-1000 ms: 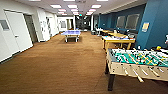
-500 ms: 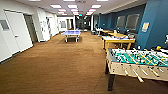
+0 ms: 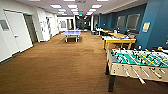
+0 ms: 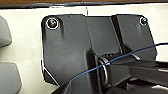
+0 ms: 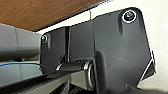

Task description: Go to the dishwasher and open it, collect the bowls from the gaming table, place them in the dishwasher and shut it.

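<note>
**Colleague:** What is in front of you?

**Me:** A long room with brown carpet (image 3: 57, 65) running away from me. Close on my right stands a table-football table with a green field and rods with handles (image 3: 140, 62). Beyond it, along the dark blue wall (image 3: 155, 25), is a white-topped table with a yellow-orange frame, with more of the same kind further back. Out in the open floor, well apart from these, sits a blue table-tennis table (image 3: 71, 33). On my left a white door (image 3: 17, 32) stands in a white wall, and ceiling light panels (image 3: 72, 6) run down the room.

**Colleague:** And the dishwasher and the bowls?

**Me:** I cannot make out any of them from here. There is a small yellow object (image 3: 160, 48) at the far edge of the football table, but it is too blurred for me to tell what it is.

**Colleague:** Your grippers?

**Me:** I cannot tell whether either is wide or narrow. My wrist cameras give me my own dark plate, a thin blue cable (image 4: 112, 63) crossing it on the left side, and a strip of carpet on the right.
</note>
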